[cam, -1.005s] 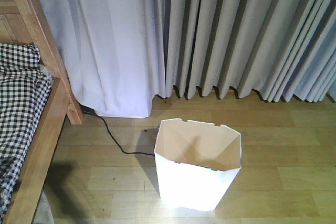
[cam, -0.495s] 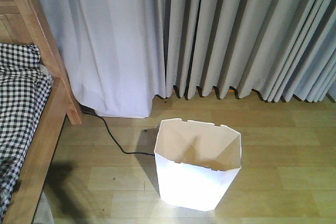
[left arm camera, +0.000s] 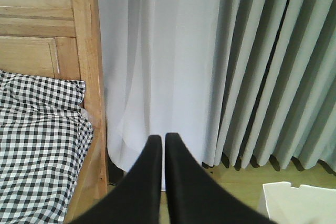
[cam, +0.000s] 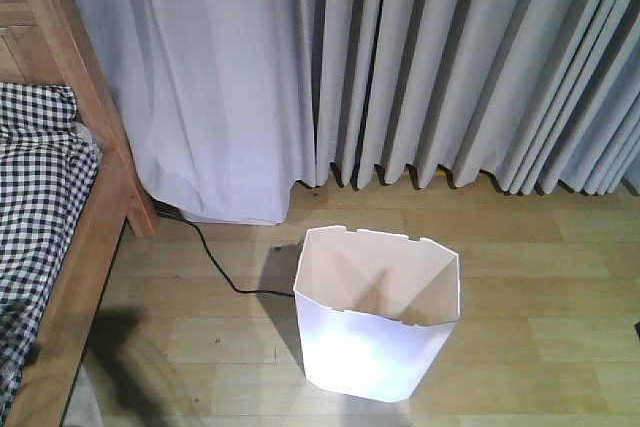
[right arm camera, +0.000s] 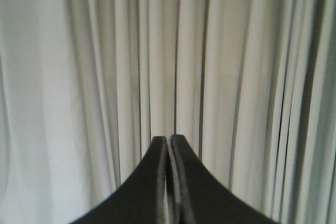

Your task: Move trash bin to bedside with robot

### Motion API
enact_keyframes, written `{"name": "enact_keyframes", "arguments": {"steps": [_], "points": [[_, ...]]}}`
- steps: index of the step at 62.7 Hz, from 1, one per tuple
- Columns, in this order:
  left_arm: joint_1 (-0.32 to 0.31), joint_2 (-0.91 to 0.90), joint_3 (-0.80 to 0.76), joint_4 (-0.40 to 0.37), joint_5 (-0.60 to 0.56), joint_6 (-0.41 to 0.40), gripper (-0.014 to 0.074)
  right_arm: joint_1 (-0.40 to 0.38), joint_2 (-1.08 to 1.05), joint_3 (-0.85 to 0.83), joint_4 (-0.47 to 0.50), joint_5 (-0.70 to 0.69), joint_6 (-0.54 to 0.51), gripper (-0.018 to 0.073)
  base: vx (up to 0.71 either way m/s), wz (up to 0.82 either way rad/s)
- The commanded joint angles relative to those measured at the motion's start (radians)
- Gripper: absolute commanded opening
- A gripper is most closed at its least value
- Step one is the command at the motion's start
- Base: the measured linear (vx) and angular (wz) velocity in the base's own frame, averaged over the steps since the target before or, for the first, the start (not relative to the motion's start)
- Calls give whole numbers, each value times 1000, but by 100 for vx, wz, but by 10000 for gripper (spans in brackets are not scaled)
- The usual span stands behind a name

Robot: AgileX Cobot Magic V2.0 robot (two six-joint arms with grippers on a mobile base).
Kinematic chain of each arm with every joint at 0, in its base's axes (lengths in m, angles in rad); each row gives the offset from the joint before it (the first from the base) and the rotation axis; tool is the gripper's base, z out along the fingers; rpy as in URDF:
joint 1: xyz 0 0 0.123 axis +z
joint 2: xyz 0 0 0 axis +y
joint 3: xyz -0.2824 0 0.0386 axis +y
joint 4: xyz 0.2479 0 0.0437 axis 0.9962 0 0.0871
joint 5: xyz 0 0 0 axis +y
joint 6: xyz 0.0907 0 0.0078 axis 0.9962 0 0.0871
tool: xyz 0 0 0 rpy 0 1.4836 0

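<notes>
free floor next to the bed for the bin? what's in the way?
Bare wood floor lies between the trash bin and the bed frame, in front of the black cable. More bare floor to the bin's right, below the curtains. Tightest spot: the bedpost corner, where cable and curtain hem meet.

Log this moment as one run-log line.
bin: upright on floor, ungrasped | bed: left of bin, apart | left claw: shut | right claw: shut

Bed (cam: pixel 60 247) cropped left; trash bin (left arm camera: pixel 302 203) mostly off-frame in the left wrist view

Both hands (left arm camera: pixel 163 140) (right arm camera: pixel 169 141) have smooth, tapered black fingers.
</notes>
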Motion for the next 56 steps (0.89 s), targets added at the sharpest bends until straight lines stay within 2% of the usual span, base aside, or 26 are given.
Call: {"name": "enact_keyframes", "arguments": {"steps": [1, 5, 9, 14, 21, 36, 56], "points": [[0, -14, 19, -4, -68, -6, -6, 2, -47, 52, -43, -142, 51, -9, 0, 0], [0, -14, 19, -4, -68, -6, -6, 1, -100, 86, -62, -120, 49, -9, 0, 0], [0, -14, 19, -4, -68, -6, -6, -2, -142, 84, -129, -32, 61, -9, 0, 0], [0, -14, 19, -4, -69, -6, -6, -1, -138, 84, -215, 1, 124, -9, 0, 0], [0, -14, 19, -4, -69, -6, -6, -1, -138, 84, -269, 1, 194, -9, 0, 0], [0, -14, 19, -4, -69, -6, -6, -1, -137, 84, -313, -3, 276, -9, 0, 0], [0, -14, 19, -4, -69, -6, -6, -1, -137, 84, -321, -2, 274, -9, 0, 0]]}}
